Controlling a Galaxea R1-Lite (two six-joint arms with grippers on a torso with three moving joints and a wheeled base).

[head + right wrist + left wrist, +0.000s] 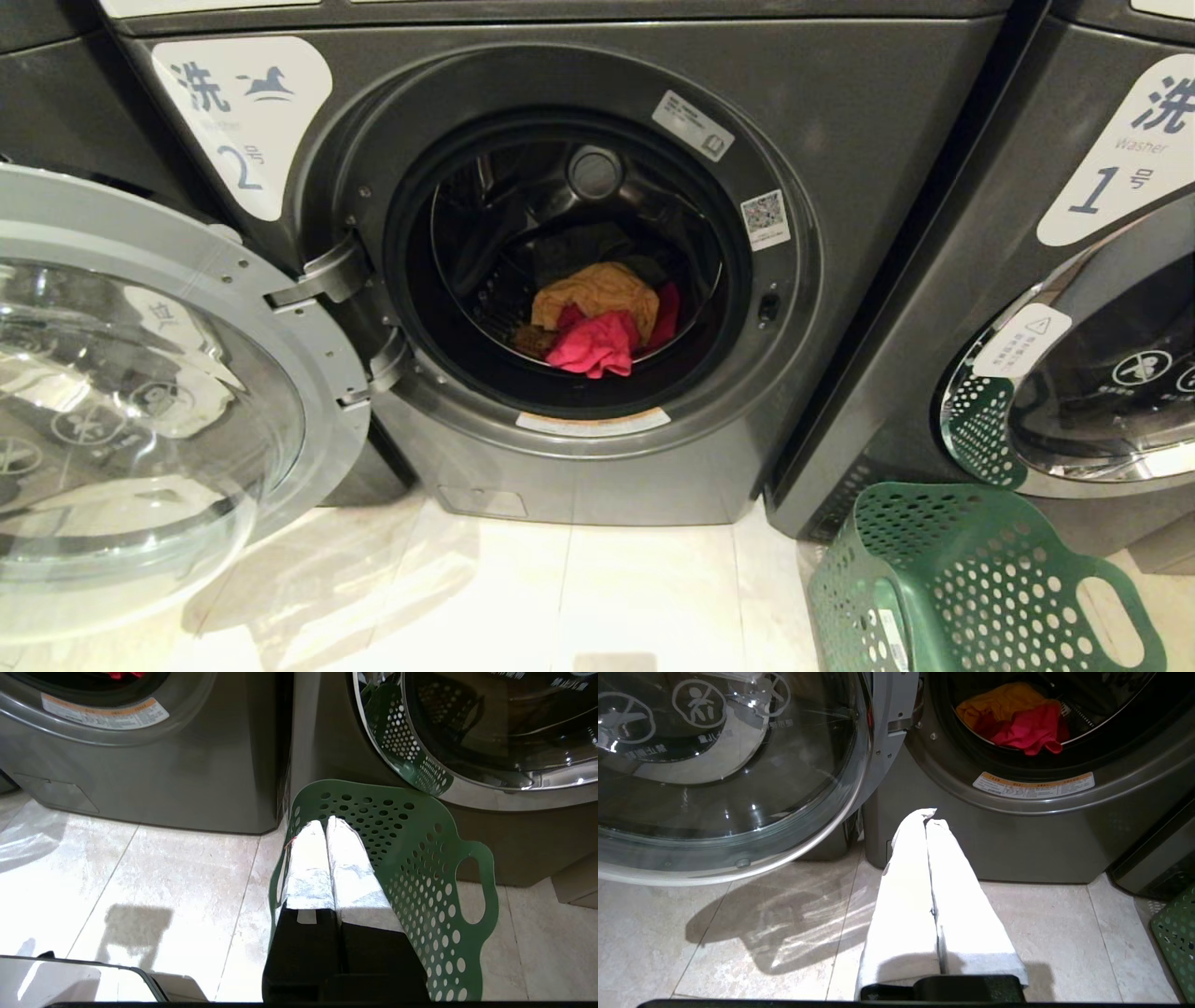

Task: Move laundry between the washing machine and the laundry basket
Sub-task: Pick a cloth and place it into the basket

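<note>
- The washing machine (pixel 579 280) faces us dead centre, label "2" at 10 o'clock; its door (pixel 140 392) hangs open at 9 o'clock.
- Pink and mustard laundry (pixel 597 322) sits low in the drum.
- The laundry basket (pixel 971 579) stands at 4 o'clock, mouth tipped upward, under the machine marked "Washer 1" (pixel 1111 159).
- Left end effector (pixel 930 820): pinched closed, empty.
- Right end effector (pixel 325 822): closed, empty, over the basket.

We log site as self-service laundry: row of dark grey front-loaders, washing machine (pixel 579 280) labelled 2 ahead of our left gripper (pixel 927 820), numbered neighbour (pixel 1074 308) beyond right gripper (pixel 325 822), tiled floor (pixel 597 597).
</note>
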